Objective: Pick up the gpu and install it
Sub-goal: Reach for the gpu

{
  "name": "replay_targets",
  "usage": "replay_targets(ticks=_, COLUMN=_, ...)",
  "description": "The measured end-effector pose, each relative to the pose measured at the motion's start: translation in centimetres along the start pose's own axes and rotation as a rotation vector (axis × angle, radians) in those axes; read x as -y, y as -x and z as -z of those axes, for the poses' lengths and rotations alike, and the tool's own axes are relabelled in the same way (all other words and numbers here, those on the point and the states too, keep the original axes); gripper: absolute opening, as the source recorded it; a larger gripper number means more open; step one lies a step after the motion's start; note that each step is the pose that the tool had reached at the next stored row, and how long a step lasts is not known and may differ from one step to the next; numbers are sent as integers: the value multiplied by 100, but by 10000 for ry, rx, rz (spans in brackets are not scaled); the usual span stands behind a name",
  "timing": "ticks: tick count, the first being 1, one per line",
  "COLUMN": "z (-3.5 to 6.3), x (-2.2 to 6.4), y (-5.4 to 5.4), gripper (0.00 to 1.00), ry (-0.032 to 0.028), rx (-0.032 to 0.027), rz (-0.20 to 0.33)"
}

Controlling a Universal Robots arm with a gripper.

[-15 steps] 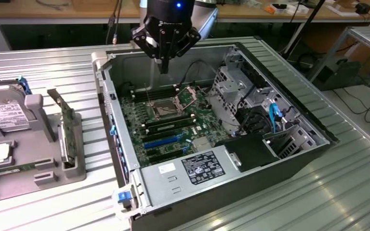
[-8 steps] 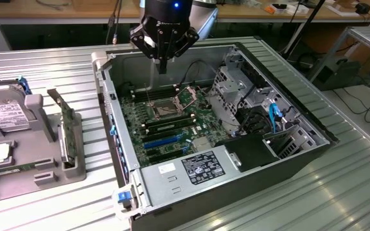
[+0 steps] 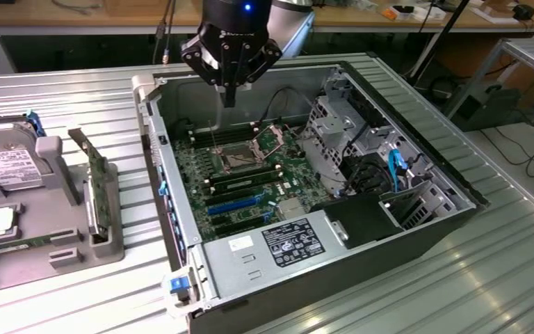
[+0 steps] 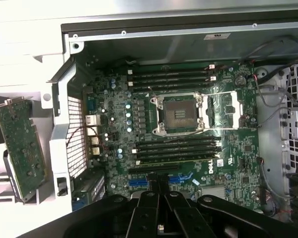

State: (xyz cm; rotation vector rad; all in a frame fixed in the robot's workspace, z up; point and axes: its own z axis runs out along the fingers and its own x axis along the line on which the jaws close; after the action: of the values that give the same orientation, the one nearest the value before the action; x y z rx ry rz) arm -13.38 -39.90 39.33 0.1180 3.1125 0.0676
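Note:
The gpu (image 3: pixel 97 186) is a thin green card standing on edge in a grey holder, to the exterior view's left of the open computer case (image 3: pixel 147 94). In the wrist view the gpu (image 4: pixel 21 144) shows its green board face beside the case wall. My gripper (image 3: pixel 228 96) hangs over the back part of the case, above the motherboard (image 3: pixel 239 167), well apart from the card. Its black fingers are shut together, pointing down, with nothing between them. In the wrist view the gripper (image 4: pixel 159 191) sits over the blue expansion slots (image 4: pixel 139 182).
A silver hard drive (image 3: pixel 7 170) and a narrow green memory stick (image 3: pixel 17 245) rest in the grey fixture (image 3: pixel 63 254) at the exterior view's left. Inside the case are the CPU socket (image 4: pixel 179 113), a drive cage (image 3: pixel 341 132) and a power supply (image 3: pixel 290 243). Everything stands on a ribbed metal table (image 3: pixel 489 278).

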Motion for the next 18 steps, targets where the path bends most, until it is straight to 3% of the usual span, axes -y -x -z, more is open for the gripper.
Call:
replay_targets(ticks=15, z=0, x=1, y=-21, gripper=11, ry=1, rx=1, rz=-1)
replay_targets(ticks=18, z=2, x=5, y=-69, gripper=11, ry=-1, rx=-1, rz=2)
